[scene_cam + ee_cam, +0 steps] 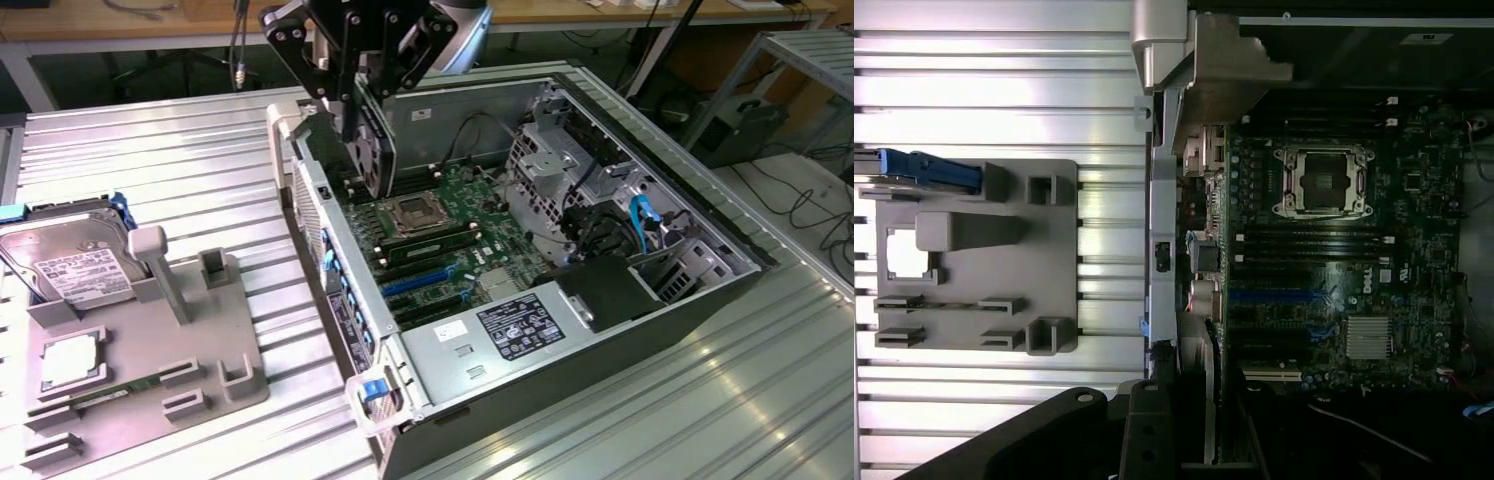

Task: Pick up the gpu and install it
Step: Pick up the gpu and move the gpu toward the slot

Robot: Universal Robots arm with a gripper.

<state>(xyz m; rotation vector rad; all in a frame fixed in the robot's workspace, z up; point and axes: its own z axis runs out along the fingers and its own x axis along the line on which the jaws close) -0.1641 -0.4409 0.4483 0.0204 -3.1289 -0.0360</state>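
Claw (pixel 362 102) narrowly closed on the gpu (pixel 384 152), held upright above the motherboard (pixel 461 235) inside the open computer case (pixel 601 400).

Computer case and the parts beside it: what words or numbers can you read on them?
"DELL": on the motherboard, turned sideways.
The black label on the power supply: too blurred to read.
The white label on the hard drive: too small to read.
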